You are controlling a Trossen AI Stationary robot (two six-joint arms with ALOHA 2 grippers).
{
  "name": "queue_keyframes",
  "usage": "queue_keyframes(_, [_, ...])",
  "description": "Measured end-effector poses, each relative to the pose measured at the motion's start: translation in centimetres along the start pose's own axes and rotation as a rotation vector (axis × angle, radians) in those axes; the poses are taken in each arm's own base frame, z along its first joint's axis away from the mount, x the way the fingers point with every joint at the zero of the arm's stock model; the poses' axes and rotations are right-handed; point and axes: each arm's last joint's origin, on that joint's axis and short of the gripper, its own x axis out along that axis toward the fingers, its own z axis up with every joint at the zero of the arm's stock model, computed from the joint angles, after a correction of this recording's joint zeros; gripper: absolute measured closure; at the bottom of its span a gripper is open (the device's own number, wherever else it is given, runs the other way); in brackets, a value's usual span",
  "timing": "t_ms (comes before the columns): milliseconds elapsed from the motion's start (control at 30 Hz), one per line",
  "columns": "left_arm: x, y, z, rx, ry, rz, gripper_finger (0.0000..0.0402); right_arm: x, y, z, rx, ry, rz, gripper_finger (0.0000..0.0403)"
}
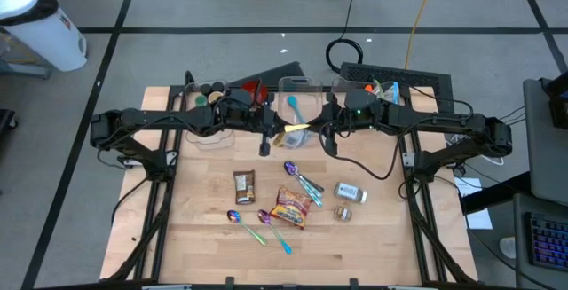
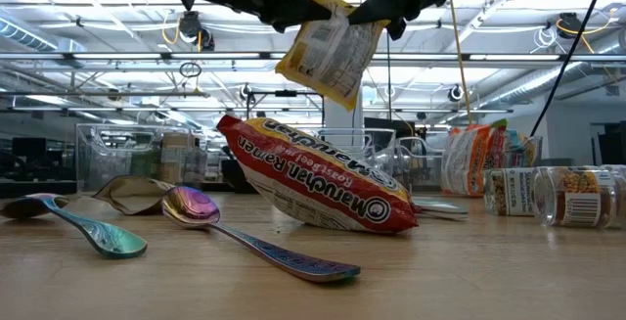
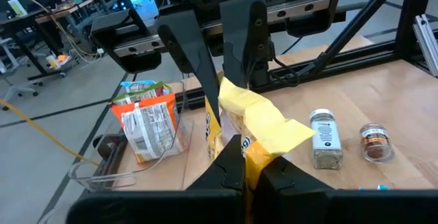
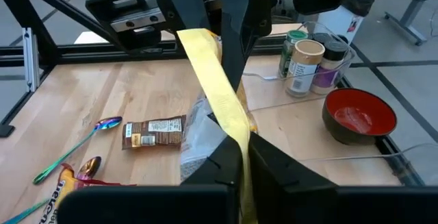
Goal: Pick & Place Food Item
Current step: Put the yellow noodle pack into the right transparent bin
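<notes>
A yellow food packet [image 1: 295,134] hangs high over the far middle of the table, between my two grippers. It also shows in the low view [image 2: 328,56]. My left gripper [image 1: 277,136] comes at it from the table's left and is shut on it. My right gripper [image 1: 318,133] comes from the right and is also shut on it. A red ramen packet [image 1: 293,207] lies on the table below, toward the near side, and a brown snack bar [image 1: 244,186] lies to its left. My left gripper pinches the packet's yellow sealed edge [image 3: 250,150] between its two fingers, at the packet's upper left corner [image 2: 311,9]. The fingers come about level from the table's left. The packet hangs below, tilted, clear of the table. My right gripper pinches the same yellow sealed edge [image 4: 238,133] between its two fingers, at the packet's upper right end [image 2: 377,22]. The fingers come about level from the table's right. The packet's body hangs below the hold, lifted clear.
Iridescent spoons [image 1: 303,182] [image 1: 246,223] and two spice jars [image 1: 351,192] [image 1: 342,212] lie around the ramen packet. Clear bins [image 1: 302,95] stand along the far edge, one with a snack bag [image 3: 147,121]. A red bowl [image 4: 359,114] and jars [image 4: 308,63] stand at the far left.
</notes>
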Motion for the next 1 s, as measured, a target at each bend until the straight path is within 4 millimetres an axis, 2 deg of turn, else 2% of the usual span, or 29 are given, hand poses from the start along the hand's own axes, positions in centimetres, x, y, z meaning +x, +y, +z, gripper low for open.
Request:
queue_keyframes(100, [0.0, 0.0, 0.0, -0.016, 0.004, 0.013, 0.0396, 0.0, 0.0, 0.0, -0.001, 0.000, 0.000, 0.0400])
queue_keyframes(400, [0.0, 0.2, 0.0, -0.030, 0.020, 0.073, 0.0350, 0.0, -0.1, 0.3, 0.034, -0.036, -0.012, 0.0402])
queue_keyframes(667, [-0.1, 0.3, 0.1, 0.001, 0.016, 0.084, 0.0279, 0.0, -0.3, 0.4, 0.052, -0.044, -0.110, 0.0403])
queue_keyframes(833, [-1.2, 0.3, 1.1, 0.017, -0.005, 0.093, 0.0228, 0.0, -0.4, 0.4, 0.063, -0.045, -0.114, 0.0403])
queue_keyframes(1000, [-3.4, 0.6, 2.6, 0.022, -0.001, 0.242, 0.0192, 0.0, -0.4, 0.5, 0.091, -0.051, -0.119, 0.0403])
